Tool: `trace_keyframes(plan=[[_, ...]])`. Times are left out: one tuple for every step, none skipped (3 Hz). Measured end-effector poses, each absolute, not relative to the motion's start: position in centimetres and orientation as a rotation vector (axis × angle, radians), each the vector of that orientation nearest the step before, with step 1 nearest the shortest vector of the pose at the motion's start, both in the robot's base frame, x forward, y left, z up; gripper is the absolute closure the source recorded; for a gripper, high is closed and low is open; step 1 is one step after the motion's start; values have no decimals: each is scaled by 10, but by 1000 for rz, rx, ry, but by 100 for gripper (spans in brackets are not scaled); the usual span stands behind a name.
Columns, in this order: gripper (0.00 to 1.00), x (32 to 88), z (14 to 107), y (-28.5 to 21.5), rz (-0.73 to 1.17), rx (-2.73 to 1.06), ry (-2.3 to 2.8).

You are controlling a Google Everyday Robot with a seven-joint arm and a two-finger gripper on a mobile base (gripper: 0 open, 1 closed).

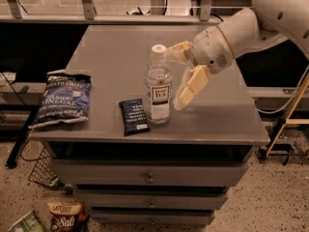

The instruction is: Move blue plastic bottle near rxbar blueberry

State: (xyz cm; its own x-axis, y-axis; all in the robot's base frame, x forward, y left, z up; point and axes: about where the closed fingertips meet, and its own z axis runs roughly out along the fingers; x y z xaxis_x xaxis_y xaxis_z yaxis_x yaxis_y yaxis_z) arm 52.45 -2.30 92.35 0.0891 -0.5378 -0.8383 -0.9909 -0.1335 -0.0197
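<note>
The blue plastic bottle (158, 83) stands upright near the front edge of the grey table (116, 47), its base just beside the rxbar blueberry (133, 116), which lies flat to its left. The robot's gripper (176, 75) hangs at the bottle's right side, its tan fingers (193, 83) spread apart and grasping nothing, one by the cap and the other angled down toward the tabletop. A crinkled blue chip bag (63, 99) lies well apart at the table's left edge.

Robot lab or workshop: my gripper (182, 70), fingers spread, hangs right of centre above a gray metal drawer cabinet (193, 173); speckled floor (280, 202) below, metal railing (87, 1) along the top.
</note>
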Motion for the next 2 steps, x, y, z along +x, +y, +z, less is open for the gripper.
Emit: trace_keyframes(plan=[[0,525,958,-61,810,-1750,1558],[0,523,995,-107,698,-1730,1605]])
